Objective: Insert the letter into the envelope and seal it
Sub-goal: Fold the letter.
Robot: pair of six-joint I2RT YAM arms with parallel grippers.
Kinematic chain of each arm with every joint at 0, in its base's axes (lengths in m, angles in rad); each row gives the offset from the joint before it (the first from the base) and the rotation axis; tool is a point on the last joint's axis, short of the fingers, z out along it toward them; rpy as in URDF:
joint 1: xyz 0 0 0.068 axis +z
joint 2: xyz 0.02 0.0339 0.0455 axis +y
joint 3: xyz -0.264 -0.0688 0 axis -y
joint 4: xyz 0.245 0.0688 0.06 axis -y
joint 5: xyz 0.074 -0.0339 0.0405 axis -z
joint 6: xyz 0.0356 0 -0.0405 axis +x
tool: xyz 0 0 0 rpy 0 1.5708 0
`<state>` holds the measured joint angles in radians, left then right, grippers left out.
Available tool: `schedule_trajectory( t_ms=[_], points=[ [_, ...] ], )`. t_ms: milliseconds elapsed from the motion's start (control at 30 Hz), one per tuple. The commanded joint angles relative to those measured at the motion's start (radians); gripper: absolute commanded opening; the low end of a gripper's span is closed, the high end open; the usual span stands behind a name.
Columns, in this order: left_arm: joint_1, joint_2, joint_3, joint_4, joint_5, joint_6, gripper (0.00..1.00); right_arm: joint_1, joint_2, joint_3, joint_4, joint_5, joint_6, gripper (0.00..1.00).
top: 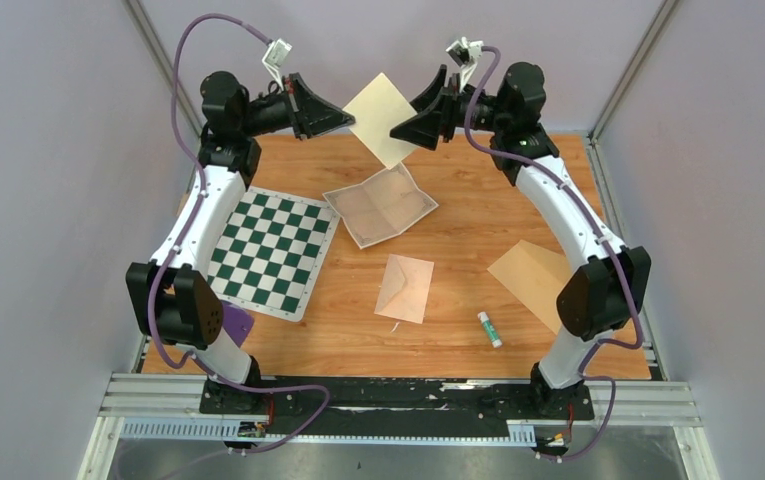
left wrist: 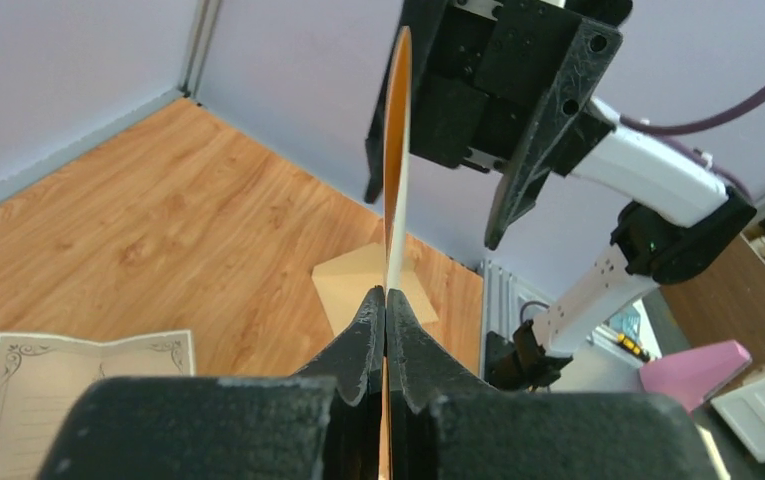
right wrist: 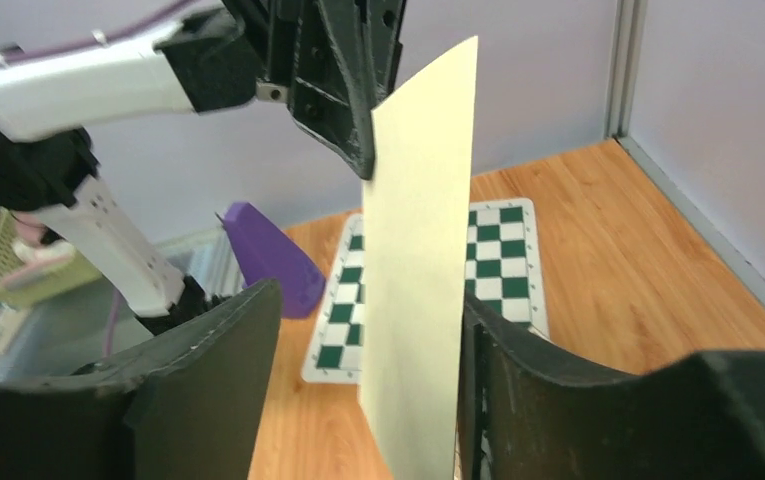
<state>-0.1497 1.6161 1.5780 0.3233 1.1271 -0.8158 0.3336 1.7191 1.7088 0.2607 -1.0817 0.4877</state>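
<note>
The letter [top: 380, 205], a cream sheet with a dark ornate border and fold creases, lies open and flat on the table at mid back; its corner shows in the left wrist view [left wrist: 78, 390]. A small tan envelope [top: 405, 288] lies in front of it. My left gripper [top: 350, 118] [left wrist: 386, 300] is shut on the edge of a plain pale yellow sheet [top: 378, 115] [right wrist: 418, 250], held upright in the air above the back of the table. My right gripper [top: 398, 135] [right wrist: 368, 295] is open, with that sheet between its jaws, against the right finger.
A green and white checkerboard mat [top: 273, 250] lies at the left. A plain tan rectangle [top: 533, 280] lies at the right, under the right arm. A glue stick [top: 489, 329] lies near the front. A purple piece [top: 235, 322] sits by the left arm's base.
</note>
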Motion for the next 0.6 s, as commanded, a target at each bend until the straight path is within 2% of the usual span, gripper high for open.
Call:
schedule_trajectory(
  t_ms=[0,67,100,133,167,200,233,367,500,567],
  points=[
    [-0.007,0.001,0.019,-0.104,0.139,0.157,0.00,-0.006,0.022,0.118,-0.328,-0.101,-0.362,0.65],
    [-0.008,0.001,0.027,-0.232,0.175,0.265,0.00,-0.011,0.008,0.116,-0.399,-0.107,-0.453,0.71],
    [-0.008,-0.011,0.030,-0.363,0.175,0.323,0.00,-0.011,0.001,0.111,-0.439,-0.116,-0.497,0.73],
    [-0.010,-0.020,0.036,-0.434,0.160,0.451,0.00,-0.011,-0.003,0.111,-0.464,-0.122,-0.533,0.73],
    [-0.015,-0.036,0.040,-0.551,0.150,0.514,0.00,-0.010,-0.003,0.110,-0.478,-0.124,-0.547,0.73],
    [-0.018,-0.043,0.049,-0.605,0.129,0.620,0.00,-0.010,0.001,0.112,-0.487,-0.124,-0.543,0.71],
    [-0.025,-0.051,0.053,-0.680,0.122,0.659,0.00,-0.010,0.007,0.113,-0.491,-0.125,-0.530,0.68],
    [-0.039,-0.053,0.073,-0.783,0.118,0.756,0.00,-0.006,0.041,0.116,-0.492,-0.150,-0.461,0.63],
    [-0.055,-0.038,0.121,-0.903,0.101,0.877,0.00,0.001,0.062,0.115,-0.493,-0.159,-0.456,0.59],
    [-0.061,-0.027,0.140,-0.939,0.101,0.892,0.00,0.005,0.067,0.115,-0.492,-0.162,-0.456,0.57]
  ],
)
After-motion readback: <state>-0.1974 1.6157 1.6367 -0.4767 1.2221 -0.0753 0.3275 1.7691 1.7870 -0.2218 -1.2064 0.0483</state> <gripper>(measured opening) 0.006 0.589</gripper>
